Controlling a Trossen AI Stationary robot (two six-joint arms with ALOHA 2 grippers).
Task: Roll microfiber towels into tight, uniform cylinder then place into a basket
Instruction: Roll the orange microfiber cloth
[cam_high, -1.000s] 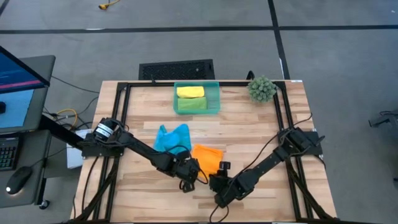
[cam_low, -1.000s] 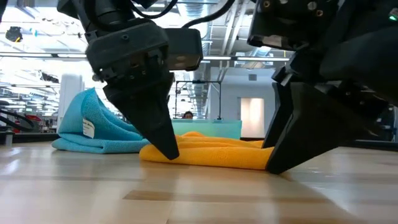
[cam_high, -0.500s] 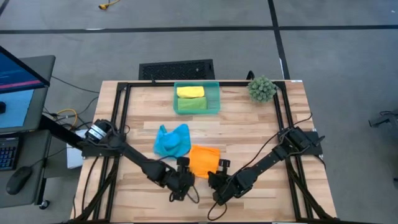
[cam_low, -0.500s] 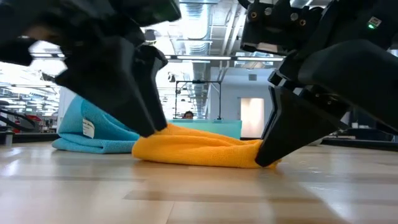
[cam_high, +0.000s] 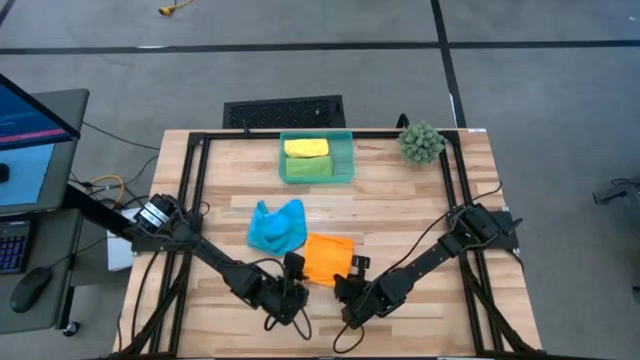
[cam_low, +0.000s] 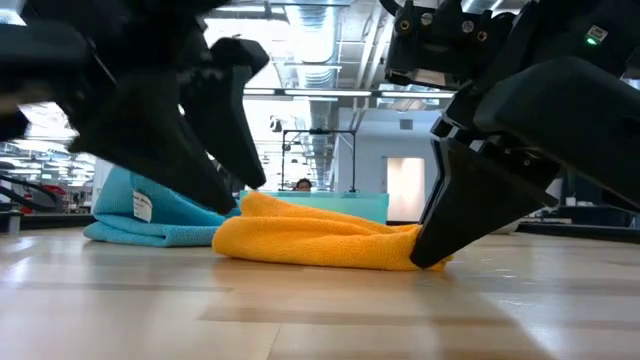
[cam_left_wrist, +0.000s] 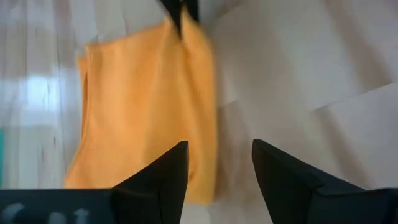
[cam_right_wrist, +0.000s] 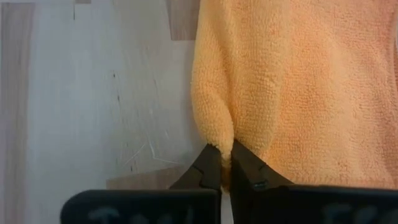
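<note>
The orange towel (cam_high: 328, 258) lies flat and folded on the wooden table (cam_high: 420, 210), near its front edge. My right gripper (cam_right_wrist: 225, 152) is shut on the towel's near right corner. My left gripper (cam_left_wrist: 217, 162) stands open at the towel's near left end (cam_low: 250, 205), fingers slanting down toward it. The blue towel (cam_high: 275, 226) lies crumpled just behind the orange one. The teal basket (cam_high: 345, 140) at the far edge holds a yellow roll (cam_high: 306, 147) and a green roll (cam_high: 308, 168). My right gripper pinches a small raised fold of the orange towel's edge (cam_right_wrist: 217, 134) between its two fingertips, at the near right corner. The fingers slant down from the table's near right side. The rest of the towel lies slack on the table. My left gripper: I cannot tell whether it touches the towel.
A spiky green plant ball (cam_high: 421, 143) sits at the far right corner. A black frame (cam_high: 195, 190) runs along the table's left, right and far edges. Bare wood lies to the left and right of the towels.
My right gripper has shut on the orange towel's near right corner without shifting. My left gripper has risen a little at the towel's left end, and has rolled about its own axis, staying open. The towel's left end now shows uncovered.
</note>
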